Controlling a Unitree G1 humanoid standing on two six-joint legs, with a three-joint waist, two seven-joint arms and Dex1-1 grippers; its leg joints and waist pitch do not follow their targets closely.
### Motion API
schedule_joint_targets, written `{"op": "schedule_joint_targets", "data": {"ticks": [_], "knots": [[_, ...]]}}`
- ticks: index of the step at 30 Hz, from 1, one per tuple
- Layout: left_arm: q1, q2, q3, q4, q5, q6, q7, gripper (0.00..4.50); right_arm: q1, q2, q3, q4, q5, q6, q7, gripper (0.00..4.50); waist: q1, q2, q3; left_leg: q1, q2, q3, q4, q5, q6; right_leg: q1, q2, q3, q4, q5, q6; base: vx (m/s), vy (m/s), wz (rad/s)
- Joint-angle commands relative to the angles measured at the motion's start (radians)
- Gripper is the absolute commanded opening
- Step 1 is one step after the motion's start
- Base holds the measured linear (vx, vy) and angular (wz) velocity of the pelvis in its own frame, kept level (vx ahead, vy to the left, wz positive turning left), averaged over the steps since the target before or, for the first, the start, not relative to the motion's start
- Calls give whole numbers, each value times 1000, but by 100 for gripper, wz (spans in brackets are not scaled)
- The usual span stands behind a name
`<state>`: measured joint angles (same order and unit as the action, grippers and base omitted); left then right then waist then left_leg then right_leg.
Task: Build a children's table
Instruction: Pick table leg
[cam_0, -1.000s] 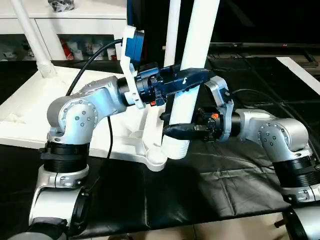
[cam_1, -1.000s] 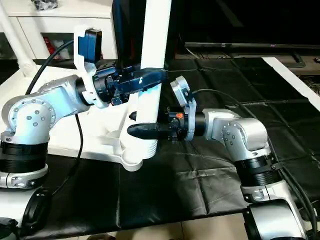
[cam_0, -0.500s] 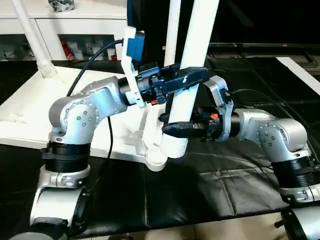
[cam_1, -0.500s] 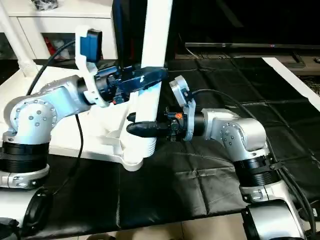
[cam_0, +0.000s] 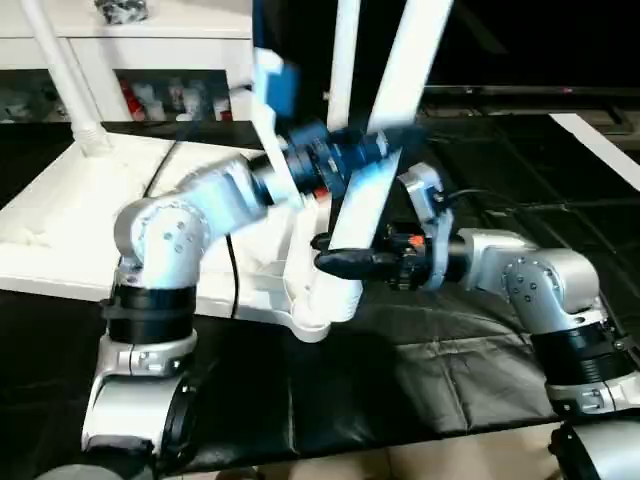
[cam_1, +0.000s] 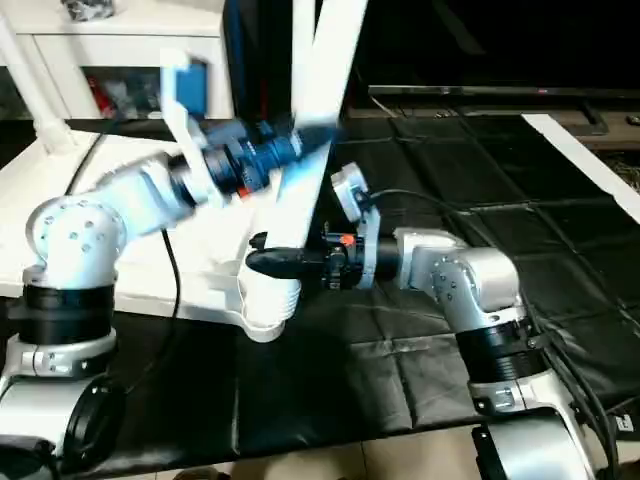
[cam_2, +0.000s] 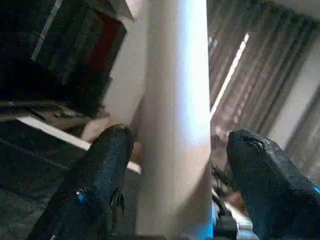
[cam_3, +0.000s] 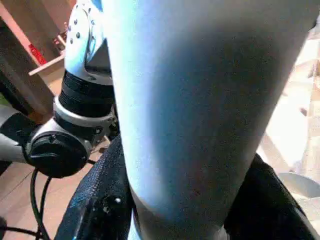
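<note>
A crinkled black sheet (cam_0: 420, 370) covers the surface beneath both claws, and the white upturned tabletop (cam_0: 60, 230) lies directly on it, left of the left claw (cam_0: 375, 145).

3 white legs (cam_0: 385, 130) up by 1 upturned tabletop (cam_0: 60, 215), 2 grippers, left (cam_0: 385, 143) & right (cam_0: 335, 262), on 1 leg.

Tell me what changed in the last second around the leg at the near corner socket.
The left gripper opened off the long white plastic table leg; its fingers now stand clear. The leg tipped further right at its top. The right gripper kept clamping it low, above the white tabletop's corner socket.
</note>
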<state>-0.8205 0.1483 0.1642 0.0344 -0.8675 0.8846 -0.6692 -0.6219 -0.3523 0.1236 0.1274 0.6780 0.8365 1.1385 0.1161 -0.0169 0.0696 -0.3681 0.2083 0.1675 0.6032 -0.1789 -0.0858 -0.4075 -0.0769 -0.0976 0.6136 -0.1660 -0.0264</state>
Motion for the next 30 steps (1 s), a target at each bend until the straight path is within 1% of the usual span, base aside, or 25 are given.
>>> {"op": "schedule_joint_targets", "data": {"ticks": [1, 3, 4, 5, 6, 7, 8, 9, 10, 11, 12, 14, 16, 17, 19, 20, 21, 22, 23, 24, 26, 27, 28, 29, 30], "knots": [[-17, -10, 39, 8, -38, 0, 25, 343, 10, 9, -29, -18, 9, -13, -20, 193, 6, -3, -89, 0, 12, 1, -56, -87, 12, 71, -58, 48, -68, -224, -141, 0, 0, 0], [-18, -13, 60, 13, -60, 6, 38, 343, 19, 19, -38, -26, 14, -15, -36, 193, 6, 0, -90, 1, 12, 1, -56, -86, 12, 70, -57, 47, -66, -208, -149, 0, 0, 0], [-18, -12, 68, 17, -64, 8, 44, 343, 22, 24, -43, -29, 16, -17, -43, 193, 5, -1, -90, 0, 12, 1, -56, -89, 12, 70, -57, 47, -66, -198, -155, 0, 0, 0], [-17, -1, 74, 25, -60, 8, 48, 343, 26, 32, -53, -32, 16, -24, -58, 193, 6, 5, -91, 1, 13, -1, -56, -88, 11, 70, -57, 47, -64, -185, -158, 0, 0, 0], [-17, 2, 75, 27, -59, 7, 48, 343, 27, 33, -55, -32, 15, -25, -61, 193, 5, 4, -90, 2, 13, 0, -57, -89, 11, 69, -57, 47, -66, -184, -157, 0, 0, 0], [-13, 33, 74, 40, -31, 1, 43, 343, 32, 46, -78, -35, 15, -43, -89, 193, 4, 4, -90, 4, 12, 0, -58, -99, 10, 69, -56, 47, -66, -192, -156, 0, 0, 0], [-13, 33, 74, 40, -31, 1, 43, 343, 32, 46, -78, -35, 15, -43, -89, 193, 4, 5, -89, 4, 12, -1, -58, -102, 8, 68, -56, 47, -67, -201, -152, 0, 0, 0], [-4, 79, 62, 50, 11, -11, 24, 343, 39, 58, -107, -37, 15, -65, -126, 193, 4, 4, -88, 6, 12, -1, -60, -109, 3, 66, -57, 47, -70, -221, -139, 0, 0, 0], [1, 100, 57, 53, 29, -17, 15, 343, 42, 63, -119, -39, 14, -73, -144, 193, 4, 4, -88, 6, 12, -1, -60, -109, 3, 66, -57, 47, -70, -221, -139, 0, 0, 0], [6, 123, 47, 55, 51, -27, 2, 343, 46, 66, -129, -41, 12, -81, -158, 193, 1, 7, -87, 9, 13, -2, -63, -117, -5, 65, -56, 47, -71, -241, -122, 0, 0, 0], [13, 155, 36, 64, 78, -42, -13, 343, 54, 70, -142, -46, 5, -94, -180, 193, 1, 7, -87, 9, 13, -2, -63, -119, -8, 65, -56, 47, -70, -244, -120, 0, 0, 0], [18, 176, 34, 72, 90, -47, -17, 343, 63, 74, -151, -52, -3, -104, -200, 193, 1, 9, -88, 10, 15, -3, -64, -113, -17, 65, -57, 48, -65, -221, -124, 0, 0, 0], [31, 233, 1, 89, 149, -86, -45, 343, 83, 81, -165, -63, -9, -119, -227, 193, -1, 11, -89, 10, 13, -2, -65, -112, -14, 65, -56, 49, -64, -199, -135, 0, 0, 0], [42, 274, -25, 105, 187, -109, -69, 343, 100, 88, -173, -73, -22, -137, -252, 193, 0, 13, -87, 11, 14, -3, -66, -118, -16, 63, -57, 49, -66, -206, -132, 0, 0, 0], [52, 305, -53, 114, 221, -133, -90, 343, 112, 94, -178, -78, -33, -152, -272, 193, -1, 13, -88, 11, 14, -3, -67, -121, -23, 65, -58, 50, -63, -204, -128, 0, 0, 0], [95, 415, -200, 139, 384, -253, -183, 343, 142, 118, -186, -92, -75, -208, -341, 193, -1, 16, -87, 11, 15, -5, -70, -123, -27, 61, -58, 50, -64, -224, -109, 0, 0, 0], [118, 459, -265, 151, 454, -316, -231, 343, 156, 133, -189, -94, -97, -236, -379, 193, 0, 14, -85, 13, 16, -7, -73, -128, -27, 59, -60, 52, -73, -245, -88, 0, 0, 0], [133, 483, -302, 160, 493, -354, -260, 343, 164, 142, -190, -95, -110, -252, -403, 193, -5, 15, -86, 12, 15, -6, -74, -130, -35, 61, -59, 53, -65, -238, -89, 0, 0, 0], [140, 496, -321, 164, 514, -378, -277, 343, 169, 145, -188, -95, -118, -260, -411, 193, -6, 18, -86, 16, 16, -5, -74, -133, -45, 59, -61, 54, -65, -233, -96, 0, 0, 0], [156, 519, -355, 173, 552, -426, -317, 343, 180, 149, -179, -96, -136, -278, -424, 193, -4, 18, -86, 14, 16, -7, -76, -132, -43, 59, -63, 54, -69, -234, -98, 0, 0, 0], [167, 542, -385, 185, 558, -430, -379, 343, 197, 149, -157, -93, -172, -308, -438, 193, -4, 18, -86, 18, 18, -3, -76, -153, -56, 56, -63, 56, -62, -216, -125, 0, 0, 0], [167, 543, -387, 186, 559, -431, -382, 343, 198, 149, -156, -93, -173, -309, -439, 193, -4, 18, -86, 18, 18, -3, -76, -153, -56, 56, -63, 56, -62, -216, -125, 0, 0, 0], [169, 569, -429, 208, 583, -459, -450, 343, 218, 149, -138, -93, -201, -325, -458, 193, -3, 20, -84, 18, 17, -3, -77, -172, -56, 56, -64, 56, -60, -212, -144, 0, 0, 0], [167, 583, -454, 226, 604, -488, -485, 343, 229, 146, -127, -91, -219, -336, -467, 193, -4, 22, -81, 16, 16, -4, -79, -189, -56, 59, -65, 57, -63, -233, -142, 0, 0, 0], [165, 589, -464, 235, 613, -502, -501, 343, 233, 145, -123, -91, -226, -340, -470, 193, -2, 22, -81, 18, 16, -4, -79, -196, -56, 56, -66, 57, -67, -247, -138, 0, 0, 0]]}}
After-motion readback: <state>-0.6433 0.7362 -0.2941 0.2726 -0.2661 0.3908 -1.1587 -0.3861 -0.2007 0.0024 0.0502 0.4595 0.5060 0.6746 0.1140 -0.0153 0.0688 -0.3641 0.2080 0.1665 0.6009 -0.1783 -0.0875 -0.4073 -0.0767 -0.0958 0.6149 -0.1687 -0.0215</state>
